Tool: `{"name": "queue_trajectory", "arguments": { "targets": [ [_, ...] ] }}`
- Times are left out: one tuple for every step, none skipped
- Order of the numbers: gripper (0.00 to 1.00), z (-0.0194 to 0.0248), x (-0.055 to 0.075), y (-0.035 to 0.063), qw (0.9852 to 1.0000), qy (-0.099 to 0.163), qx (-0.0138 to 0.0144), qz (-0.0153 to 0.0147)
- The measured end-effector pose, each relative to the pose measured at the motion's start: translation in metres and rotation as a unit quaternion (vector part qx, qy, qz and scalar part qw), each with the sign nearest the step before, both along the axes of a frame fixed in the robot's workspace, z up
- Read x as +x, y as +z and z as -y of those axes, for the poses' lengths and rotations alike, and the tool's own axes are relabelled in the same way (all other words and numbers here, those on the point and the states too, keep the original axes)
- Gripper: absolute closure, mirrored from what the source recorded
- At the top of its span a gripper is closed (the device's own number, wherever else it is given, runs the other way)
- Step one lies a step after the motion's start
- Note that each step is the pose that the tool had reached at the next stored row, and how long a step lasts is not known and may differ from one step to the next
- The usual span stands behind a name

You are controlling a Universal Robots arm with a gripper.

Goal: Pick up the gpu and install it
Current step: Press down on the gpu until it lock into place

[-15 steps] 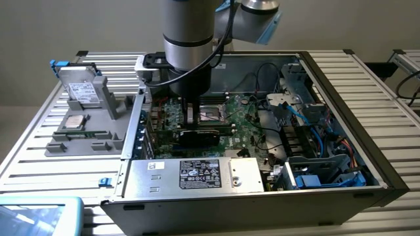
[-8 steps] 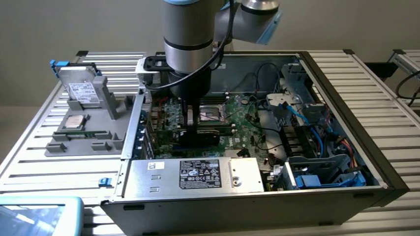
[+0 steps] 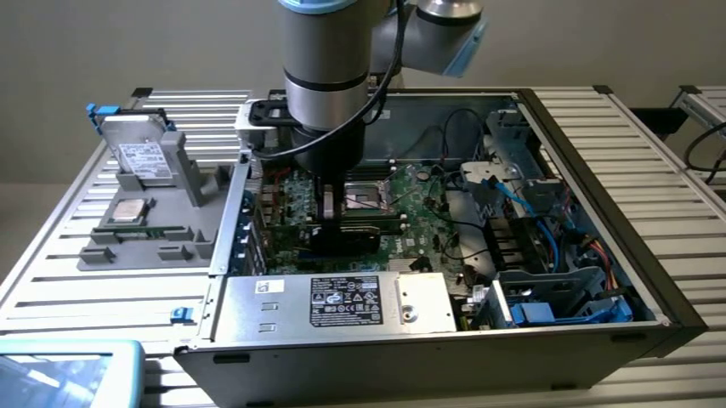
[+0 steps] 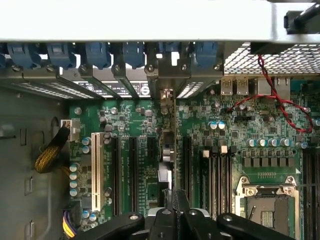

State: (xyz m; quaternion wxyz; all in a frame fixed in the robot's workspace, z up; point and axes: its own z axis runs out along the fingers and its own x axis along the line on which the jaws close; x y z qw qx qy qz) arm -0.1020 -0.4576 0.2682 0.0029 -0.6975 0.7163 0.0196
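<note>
Exterior view: tool (image 3: 329, 208) closed on gpu (image 3: 343, 240), lowered edge-on inside computer case (image 3: 590, 170) over motherboard (image 4: 140, 125) slots. Pickup done; seating apparently unfinished.

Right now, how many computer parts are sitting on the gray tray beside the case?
3 on the gray tray: a silver hard drive standing at the far end, a square processor chip flat mid-tray, a thin memory stick just in front. Smaller ones may be hidden.

The arm (image 3: 323, 68) descended vertically from the exterior view's top centre, its gripper (image 3: 330, 208) pointing straight down, fingers (image 4: 172, 220) closed together.
</note>
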Motion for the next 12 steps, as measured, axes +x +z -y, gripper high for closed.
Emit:
{"name": "queue_trajectory", "arguments": {
  "targets": [
    [0.88, 0.0001, 0.000, 0.0032, 1.0000, 0.000, -0.0005, -0.0020],
    [0.88, 0.0001, 0.000, 0.0062, 1.0000, 0.000, -0.0006, -0.0035],
    [0.88, 0.0001, 0.000, 0.0096, 1.0000, 0.000, -0.0006, -0.0052],
    [0.88, 0.0001, 0.000, 0.0126, 1.0000, 0.000, -0.0006, -0.0069],
    [0.88, 0.0001, 0.000, 0.0156, 1.0000, 0.000, -0.0006, -0.0089],
    [0.88, 0.0001, 0.000, 0.0190, 0.9999, 0.000, -0.0006, -0.0105],
    [0.88, 0.0001, 0.001, 0.0229, 0.9999, 0.000, -0.0007, -0.0119],
    [0.88, 0.0001, 0.001, 0.0268, 0.9999, 0.000, -0.0006, -0.0132],
    [0.88, 0.0001, 0.001, 0.0305, 0.9999, 0.000, -0.0006, -0.0147],
    [0.88, 0.0002, 0.002, 0.0331, 0.9999, 0.000, -0.0006, -0.0169],
    [0.88, 0.0004, 0.002, 0.0344, 0.9998, 0.000, -0.0006, -0.0195],
    [0.88, 0.0003, 0.002, 0.0343, 0.9998, 0.000, -0.0005, -0.0195]
  ]
}}
